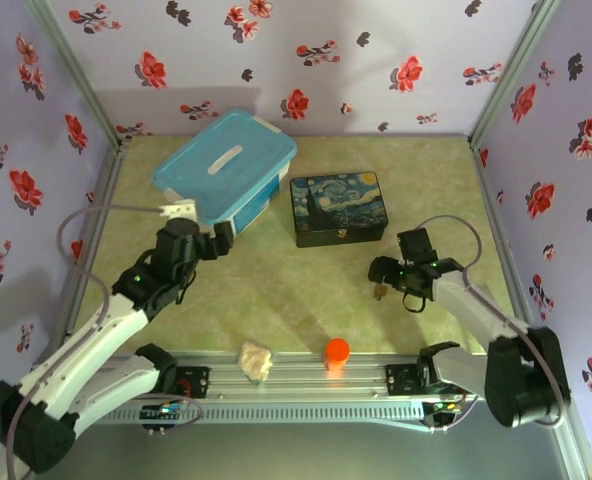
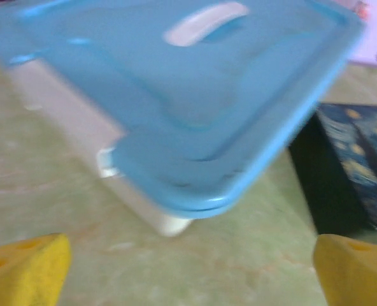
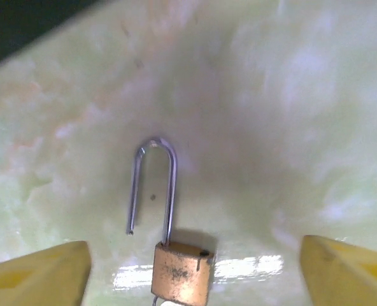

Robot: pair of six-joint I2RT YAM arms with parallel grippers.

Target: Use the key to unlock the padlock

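Left jaws: wide apart, empty, left of the Starry Night box (image 1: 338,208), facing the blue-lidded tub (image 2: 195,115).
Padlock (image 3: 182,273): on the bench (image 1: 276,300), near-right of the box, sprung open.
Right jaws: spread, flanking the padlock without touching it.

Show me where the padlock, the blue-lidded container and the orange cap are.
padlock (image 3: 181,273), right wrist view, on its brass body.
blue-lidded container (image 1: 248,168), top external view, on the lid.
orange cap (image 1: 337,350), top external view, on its top.
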